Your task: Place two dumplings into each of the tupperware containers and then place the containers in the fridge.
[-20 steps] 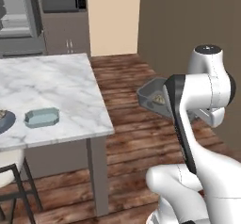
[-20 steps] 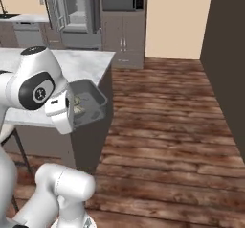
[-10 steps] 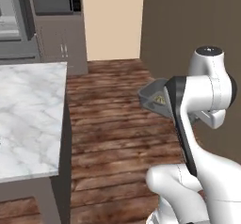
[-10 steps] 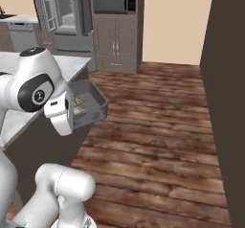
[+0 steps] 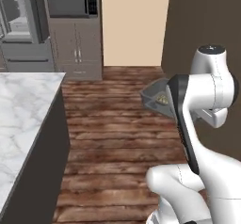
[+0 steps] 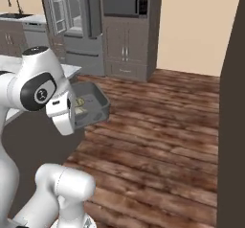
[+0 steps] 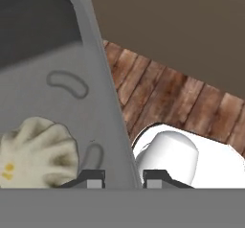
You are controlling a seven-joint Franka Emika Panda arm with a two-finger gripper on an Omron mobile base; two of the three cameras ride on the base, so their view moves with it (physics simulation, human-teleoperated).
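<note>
The end effector (image 7: pixel 123 178) is clamped on the wall of the dark grey tray (image 7: pixel 72 102): in the hand view one finger tip (image 7: pixel 93 178) stands inside the tray and the other outside, with the wall between them. The tray is held in the air over the wooden floor (image 6: pixel 162 141), and nothing is under it.

A dumpling (image 7: pixel 36 150) lies on the tray bottom, at about 9 o'clock from the end effector in the hand view, just beside the inner finger tip. It is pale, with a wrinkled top. In the right base view the tray (image 6: pixel 93 108) sticks out from behind the white arm, toward 3 o'clock, and pale lumps (image 6: pixel 79 106) show inside it; how many I cannot tell. In the left base view the tray (image 5: pixel 157 95) shows at 9 o'clock of the arm's dark link, and a small yellowish piece (image 5: pixel 163 99) is seen at its edge.

The tabletop (image 5: pixel 21 119), of white marble, is at the left of the left base view, well apart from the tray.

Farther away, the fridge (image 6: pixel 74 28) stands at about 11 o'clock in the right base view, with a door open and pale shelves seen inside. Just beside it, toward 3 o'clock, is a dark microwave (image 6: pixel 125 2) over grey cabinet doors (image 6: pixel 125 54). A sink faucet (image 6: pixel 14 3) shows at the far left.
</note>
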